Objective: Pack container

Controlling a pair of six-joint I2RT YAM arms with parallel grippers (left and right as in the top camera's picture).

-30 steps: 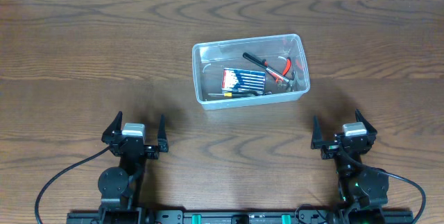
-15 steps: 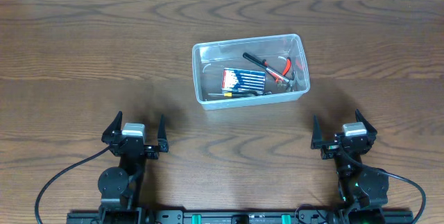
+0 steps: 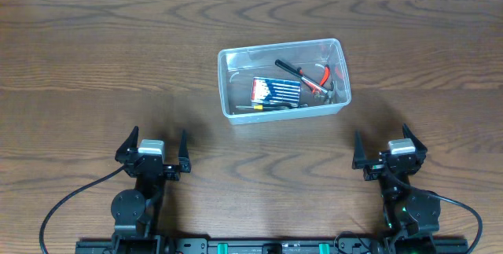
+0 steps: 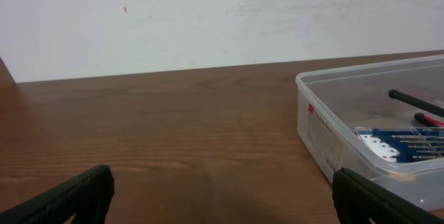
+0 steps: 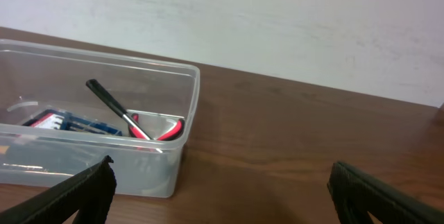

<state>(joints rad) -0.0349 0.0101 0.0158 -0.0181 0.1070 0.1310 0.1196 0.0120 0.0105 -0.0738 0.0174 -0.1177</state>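
Observation:
The clear plastic container [image 3: 229, 97] stands at the middle of the table, a little toward the back. Inside lie a blue pack of small drivers [image 3: 276, 90], a black-handled hammer [image 3: 292, 70] and red-handled pliers [image 3: 322, 81]. It also shows in the left wrist view [image 4: 326, 148] and in the right wrist view [image 5: 159, 165]. My left gripper [image 3: 152, 153] is open and empty near the front left, well short of the container. My right gripper [image 3: 389, 151] is open and empty near the front right.
The wooden table [image 3: 94, 57] runs to a white wall at the back. The arm bases and black cables [image 3: 55, 211] sit along the front edge.

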